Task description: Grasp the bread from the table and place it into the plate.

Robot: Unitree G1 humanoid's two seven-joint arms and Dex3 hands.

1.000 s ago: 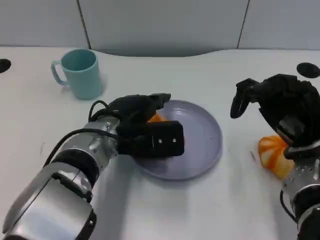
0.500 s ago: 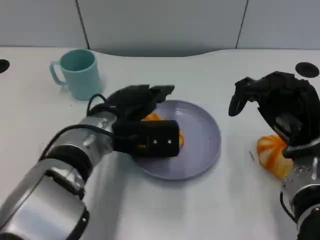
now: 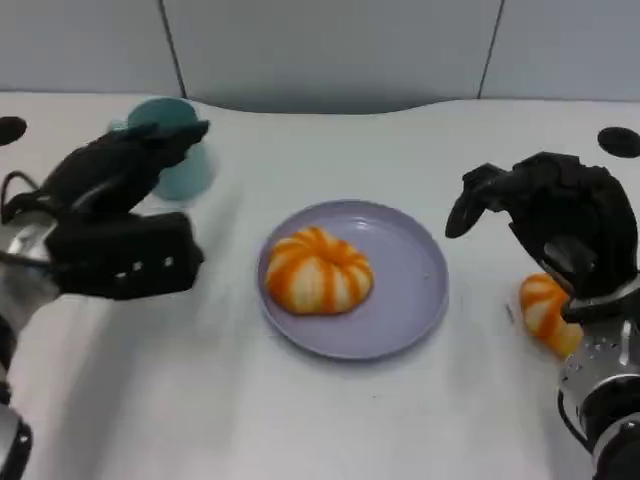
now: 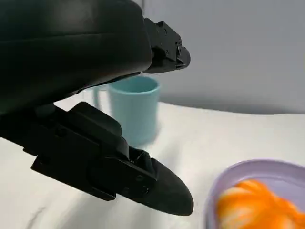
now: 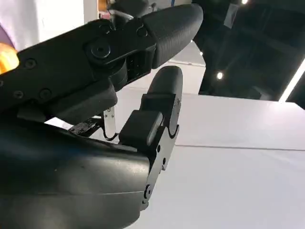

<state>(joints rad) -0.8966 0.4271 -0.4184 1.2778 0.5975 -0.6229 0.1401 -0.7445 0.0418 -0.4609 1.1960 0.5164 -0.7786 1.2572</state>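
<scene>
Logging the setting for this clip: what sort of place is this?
Probably a lab or office test bench, not a kitchen: a bare white table backed by grey partition panels. It carries staged props: a purple plate holding bread, and a teal mug.

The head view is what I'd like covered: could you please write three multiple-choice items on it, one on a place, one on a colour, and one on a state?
1. Where does the striped bread lie?
A. in the mug
B. on the plate
C. on the bare table beside the plate

2. What colour is the mug?
A. red
B. black
C. teal

3. What is the left hand doing?
A. holding nothing, off to the side of the plate
B. gripping the bread
C. holding the mug by its handle

Answers:
1 B, the bread sits inside the rim of the purple plate.
2 C, the mug at the back is teal.
3 A, its fingers are spread with nothing in them.
</scene>
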